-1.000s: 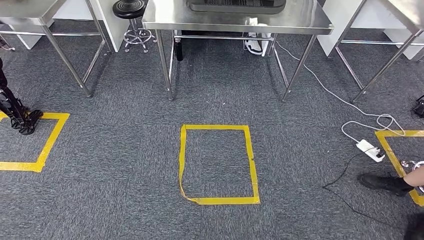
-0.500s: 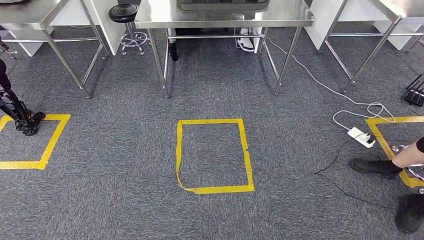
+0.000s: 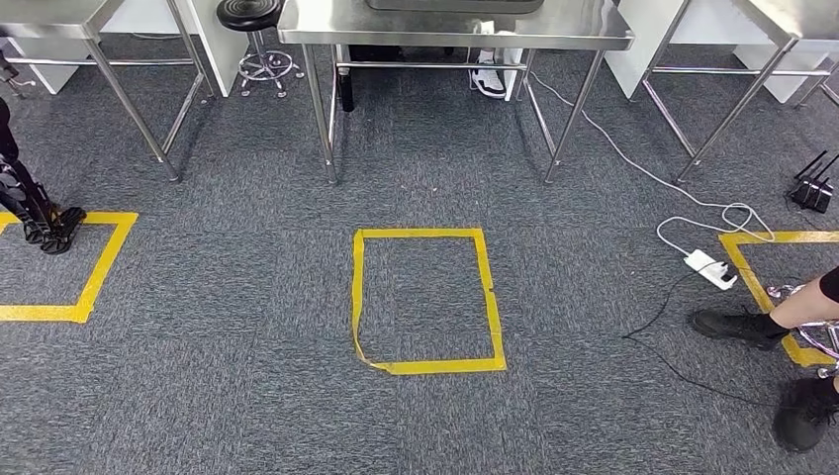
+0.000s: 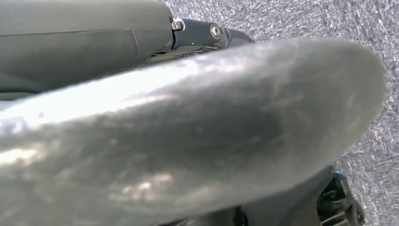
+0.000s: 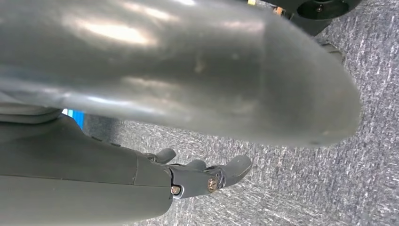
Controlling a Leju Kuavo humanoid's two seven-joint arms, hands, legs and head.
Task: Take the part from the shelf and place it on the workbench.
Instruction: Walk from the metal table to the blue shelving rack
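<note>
A steel workbench [image 3: 455, 25] stands straight ahead at the far side of the grey carpet, its legs reaching down to the floor. My left hand [image 4: 202, 35] hangs over the carpet. Its thick grey thumb [image 4: 188, 141] lies blurred and close to the camera and hides most of the darker fingers. Nothing shows in that hand. My right hand [image 5: 207, 176] also hangs above the carpet, its dark fingers [image 5: 235, 167] stretched out and apart with nothing between them, under its broad grey thumb [image 5: 188, 70].
A yellow tape square [image 3: 425, 302] marks the floor ahead. Another tape square [image 3: 94, 272] at the left has a dark stand [image 3: 45, 223] on it. More steel tables flank the workbench, with a stool [image 3: 252, 15] nearby. At the right lie a white power strip [image 3: 710, 269] and a person's boots [image 3: 737, 325].
The whole picture has shifted as the camera moved: tables and tape square sit a little higher. The person's legs at the right have come further into the picture.
</note>
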